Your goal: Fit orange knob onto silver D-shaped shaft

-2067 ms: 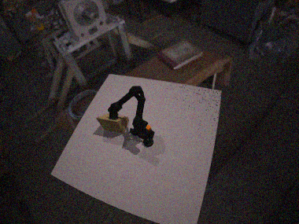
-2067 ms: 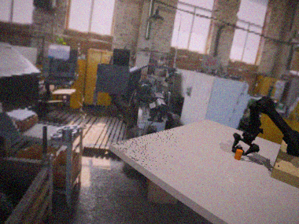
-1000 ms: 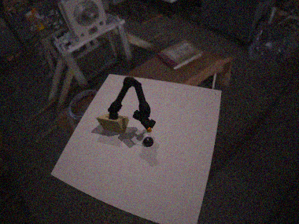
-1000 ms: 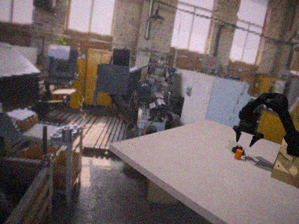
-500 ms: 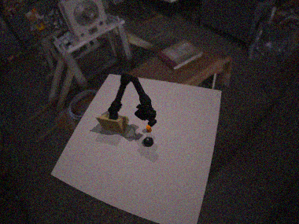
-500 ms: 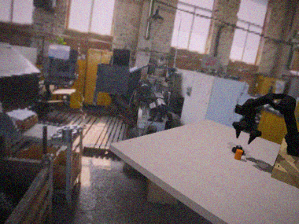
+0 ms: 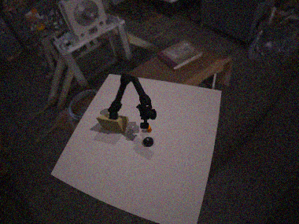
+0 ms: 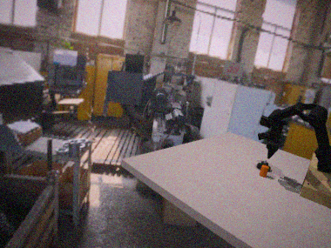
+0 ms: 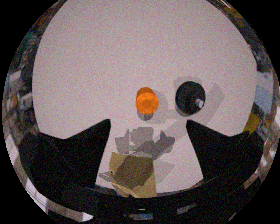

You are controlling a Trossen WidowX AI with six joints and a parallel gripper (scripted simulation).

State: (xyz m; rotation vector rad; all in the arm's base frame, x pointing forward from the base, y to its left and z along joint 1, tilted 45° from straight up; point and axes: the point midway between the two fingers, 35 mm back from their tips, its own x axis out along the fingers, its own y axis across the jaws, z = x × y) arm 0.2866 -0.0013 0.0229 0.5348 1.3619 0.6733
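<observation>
Tall windows [image 8: 215, 20] are letting pale light into a brick-walled workshop, while yellow cabinets [image 8: 109, 85] are standing behind wooden floor slats [image 8: 114, 145].

High oblique top view and lower, farther-off exterior view, both across the tabletop [image 7: 177, 174] [image 8: 205, 179]; wrist view close, facing down.

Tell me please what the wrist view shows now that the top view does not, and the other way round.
Only the wrist view: the small pale shaft on the dark pedestal, and both open gripper fingers from close.

Only the top view: the arm's bent links, a fan-like device and a book.

Both: the orange knob, the round pedestal and the wooden base block.
</observation>
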